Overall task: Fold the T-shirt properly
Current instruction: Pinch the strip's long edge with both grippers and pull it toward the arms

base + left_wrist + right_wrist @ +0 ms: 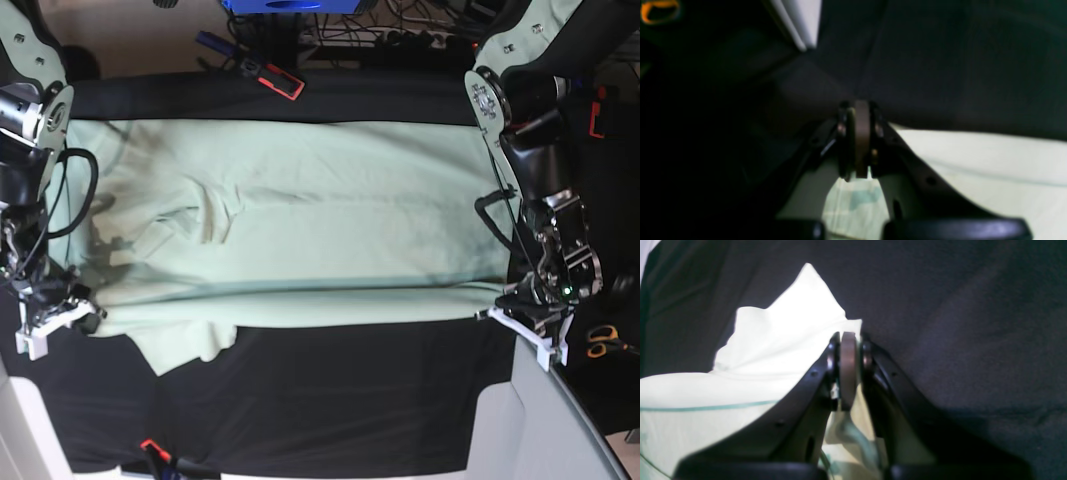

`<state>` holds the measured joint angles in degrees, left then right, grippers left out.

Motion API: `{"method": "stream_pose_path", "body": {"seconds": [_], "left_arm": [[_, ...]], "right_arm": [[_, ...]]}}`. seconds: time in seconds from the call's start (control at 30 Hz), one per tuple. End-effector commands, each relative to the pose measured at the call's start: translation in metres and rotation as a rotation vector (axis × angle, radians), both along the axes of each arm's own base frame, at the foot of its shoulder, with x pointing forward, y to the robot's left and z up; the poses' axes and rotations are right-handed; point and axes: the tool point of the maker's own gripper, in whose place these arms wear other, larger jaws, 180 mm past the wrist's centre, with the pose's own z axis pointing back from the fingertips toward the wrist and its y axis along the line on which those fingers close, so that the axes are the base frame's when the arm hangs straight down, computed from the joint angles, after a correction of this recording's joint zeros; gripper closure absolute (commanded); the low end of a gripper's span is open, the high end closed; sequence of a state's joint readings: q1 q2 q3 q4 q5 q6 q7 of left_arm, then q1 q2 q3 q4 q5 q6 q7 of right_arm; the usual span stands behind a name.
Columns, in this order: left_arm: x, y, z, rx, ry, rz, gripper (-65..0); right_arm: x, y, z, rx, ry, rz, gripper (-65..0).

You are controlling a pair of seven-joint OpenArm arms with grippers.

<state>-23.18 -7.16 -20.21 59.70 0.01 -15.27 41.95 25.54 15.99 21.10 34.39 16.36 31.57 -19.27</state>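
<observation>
The pale mint-green T-shirt point(320, 220) lies spread sideways across the black tabletop, with one sleeve point(185, 350) sticking out toward the front. My left gripper point(505, 312) sits at the shirt's front right corner. In the left wrist view the left gripper point(858, 110) is shut, and the shirt point(990, 166) runs under and between its fingers. My right gripper point(85, 318) is at the shirt's front left corner. Close up, the right gripper point(848, 340) is shut on a pinched fold of the shirt point(773, 350).
A black cloth point(340, 400) covers the table in front of the shirt. Orange-handled scissors point(605, 340) lie at the right edge. A red-and-black tool point(275, 78) rests behind the shirt, and cables and a blue object point(290, 5) are at the back.
</observation>
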Motion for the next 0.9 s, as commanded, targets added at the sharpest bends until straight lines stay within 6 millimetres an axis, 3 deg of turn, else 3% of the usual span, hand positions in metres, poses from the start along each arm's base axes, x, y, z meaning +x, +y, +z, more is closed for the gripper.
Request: {"method": "stream_pose_path", "body": {"seconds": [0.0, 0.2, 0.6, 0.7, 0.87], "left_arm": [[0.010, 0.008, 0.019, 0.028, -0.058, 0.003, 0.0], [-0.008, 0.010, 0.008, 0.047, -0.032, 0.001, 0.0], [-0.065, 0.004, -0.044, 0.035, 0.105, -0.005, 0.0], [-0.076, 0.006, -0.045, 0.052, 0.109, -0.006, 0.0], [-0.075, 0.009, -0.039, 0.067, 0.094, -0.007, 0.0]], "right_arm": [[0.013, -0.009, 0.022, -0.011, -0.072, -0.001, 0.0], [-0.003, -0.010, 0.016, -0.047, -0.041, 0.030, 0.0], [-0.027, -0.011, 0.006, -0.090, 0.019, 0.065, 0.0], [-0.035, -0.011, -0.001, -0.086, 0.039, 0.064, 0.0], [-0.046, -0.011, -0.012, -0.080, 0.067, 0.061, 0.0]]}}
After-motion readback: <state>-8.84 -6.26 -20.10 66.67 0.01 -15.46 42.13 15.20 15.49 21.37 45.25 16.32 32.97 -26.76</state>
